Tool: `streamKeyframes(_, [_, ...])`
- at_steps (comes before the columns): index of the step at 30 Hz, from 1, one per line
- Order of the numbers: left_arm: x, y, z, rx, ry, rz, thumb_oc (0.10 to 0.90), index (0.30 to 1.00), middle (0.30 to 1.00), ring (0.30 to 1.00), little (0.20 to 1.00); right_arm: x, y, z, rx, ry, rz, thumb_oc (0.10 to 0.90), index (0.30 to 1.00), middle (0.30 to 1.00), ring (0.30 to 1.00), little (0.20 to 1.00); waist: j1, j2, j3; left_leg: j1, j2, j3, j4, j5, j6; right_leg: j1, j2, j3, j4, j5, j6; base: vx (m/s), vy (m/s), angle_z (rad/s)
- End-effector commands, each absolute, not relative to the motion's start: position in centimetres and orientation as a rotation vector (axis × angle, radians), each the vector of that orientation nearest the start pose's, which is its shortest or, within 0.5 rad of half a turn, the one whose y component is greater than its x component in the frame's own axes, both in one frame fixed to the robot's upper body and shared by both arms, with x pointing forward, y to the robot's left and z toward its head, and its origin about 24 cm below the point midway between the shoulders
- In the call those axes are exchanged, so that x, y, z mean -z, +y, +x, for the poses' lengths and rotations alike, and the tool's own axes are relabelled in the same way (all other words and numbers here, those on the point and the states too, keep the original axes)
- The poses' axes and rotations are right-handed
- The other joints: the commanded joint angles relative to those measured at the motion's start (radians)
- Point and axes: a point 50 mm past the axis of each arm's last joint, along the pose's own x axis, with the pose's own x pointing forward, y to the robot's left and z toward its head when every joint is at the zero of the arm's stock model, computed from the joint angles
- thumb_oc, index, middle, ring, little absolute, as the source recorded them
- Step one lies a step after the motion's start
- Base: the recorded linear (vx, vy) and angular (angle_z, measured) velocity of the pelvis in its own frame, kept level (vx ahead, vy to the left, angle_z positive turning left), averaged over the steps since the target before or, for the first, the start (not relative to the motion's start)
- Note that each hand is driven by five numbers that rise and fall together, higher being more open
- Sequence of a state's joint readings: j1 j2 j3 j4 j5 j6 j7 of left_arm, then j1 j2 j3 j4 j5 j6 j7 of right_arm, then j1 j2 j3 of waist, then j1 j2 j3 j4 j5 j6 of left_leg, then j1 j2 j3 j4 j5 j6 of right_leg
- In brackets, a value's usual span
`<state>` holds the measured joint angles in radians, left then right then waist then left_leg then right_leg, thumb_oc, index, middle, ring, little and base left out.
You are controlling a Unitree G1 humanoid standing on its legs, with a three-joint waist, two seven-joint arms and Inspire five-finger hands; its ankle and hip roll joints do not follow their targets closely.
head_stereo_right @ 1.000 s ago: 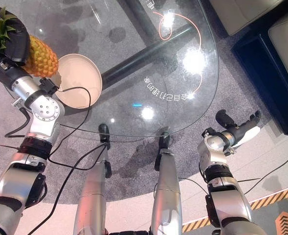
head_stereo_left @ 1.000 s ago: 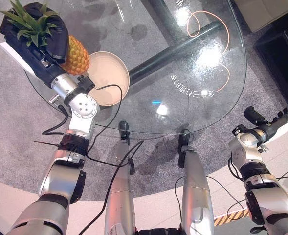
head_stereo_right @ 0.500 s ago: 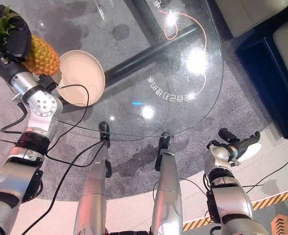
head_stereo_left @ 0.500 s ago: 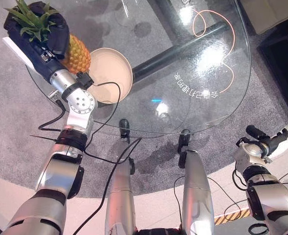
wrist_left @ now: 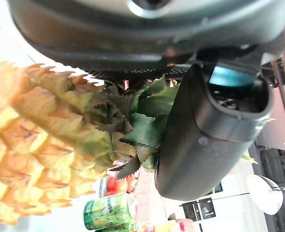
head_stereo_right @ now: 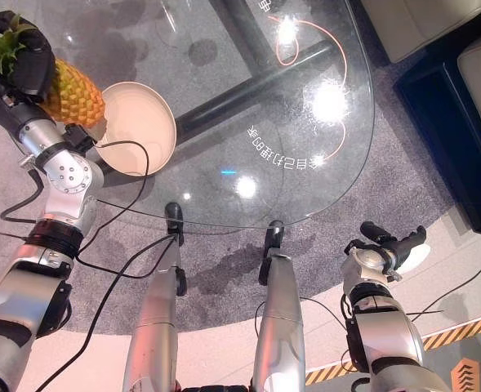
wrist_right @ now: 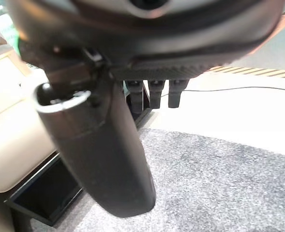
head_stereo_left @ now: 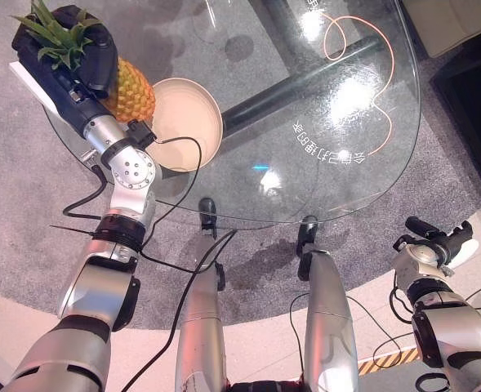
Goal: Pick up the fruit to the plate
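Here, in the upper left of the left eye view, the left hand [head_stereo_left: 77,57] is wrapped around the leafy crown end of the pineapple [head_stereo_left: 130,88]; the left wrist view shows the thumb curled across the green leaves, with the yellow scaly body running out past it. The fruit lies tilted, crown toward the upper left corner of the frame and its body pointing toward the plate [head_stereo_left: 187,122]. The pineapple's lower end sits just beside the plate's left rim, seemingly overlapping its edge; whether it touches the plate cannot be told. The round cream plate rests on the glass bench [head_stereo_left: 330,98] at the left part of the pane, below and right of the fruit. A dark tubular bar [head_stereo_left: 297,77] shows through the glass, slanting from the plate toward the upper right. A thin orange looping line [head_stereo_left: 379,90] and some pale lettering mark the glass in the upper right of the frame.

The right hand [head_stereo_left: 436,237] shows at the lower right of the left eye view, off the bench and over grey carpet [head_stereo_left: 36,212]. In the right wrist view its fingers [wrist_right: 154,92] stand fairly straight beside the thumb, holding nothing.

In the left wrist view a green can [wrist_left: 108,212] shows beyond the fruit.
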<state>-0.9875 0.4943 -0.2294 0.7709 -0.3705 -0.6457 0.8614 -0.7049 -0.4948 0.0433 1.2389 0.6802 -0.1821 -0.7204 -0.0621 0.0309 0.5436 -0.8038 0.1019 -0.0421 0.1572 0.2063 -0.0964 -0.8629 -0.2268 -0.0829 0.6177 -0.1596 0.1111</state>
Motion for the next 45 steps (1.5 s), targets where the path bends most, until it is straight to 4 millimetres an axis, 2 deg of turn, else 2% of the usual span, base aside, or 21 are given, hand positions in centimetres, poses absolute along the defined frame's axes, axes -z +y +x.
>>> streamKeyframes(1, [-32.9, 22.8, 34.7, -0.651, -1.158, -0.223, 0.1, 0.3, 0.3, 0.3, 0.2, -4.3, -35.2, 29.8, 1.231, 0.274, 0.093, 0.8, 0.9, 0.9, 0.9, 0.9, 0.009, -0.052, -0.024, 0.014, 0.014, 0.051, 0.189, -0.205, 0.038, 0.075, 0.023, 0.018, -0.248, 0.171, -0.009, 0.0, 0.0, 0.0])
streamKeyframes(38, [-33.2, 20.8, 36.5, -0.471, -1.077, -0.187, 0.1, 0.3, 0.3, 0.3, 0.2, -5.2, -34.2, 31.1, 1.192, 0.244, 0.095, 0.8, 0.9, 0.9, 0.9, 0.9, -0.015, -0.07, -0.024, -0.008, 0.016, 0.062, 0.183, -0.201, 0.039, 0.05, 0.036, 0.026, -0.263, 0.191, -0.004, 0.0, 0.0, 0.0])
streamKeyframes(45, [-32.8, 21.0, 36.7, -0.472, -1.056, -0.178, 0.1, 0.3, 0.3, 0.3, 0.2, -5.2, -34.0, 31.2, 1.188, 0.243, 0.092, 0.8, 0.9, 0.9, 0.9, 0.9, -0.015, -0.07, -0.024, -0.001, 0.016, 0.062, 0.185, -0.209, 0.038, 0.056, 0.036, 0.026, -0.262, 0.185, -0.003, 0.0, 0.0, 0.0])
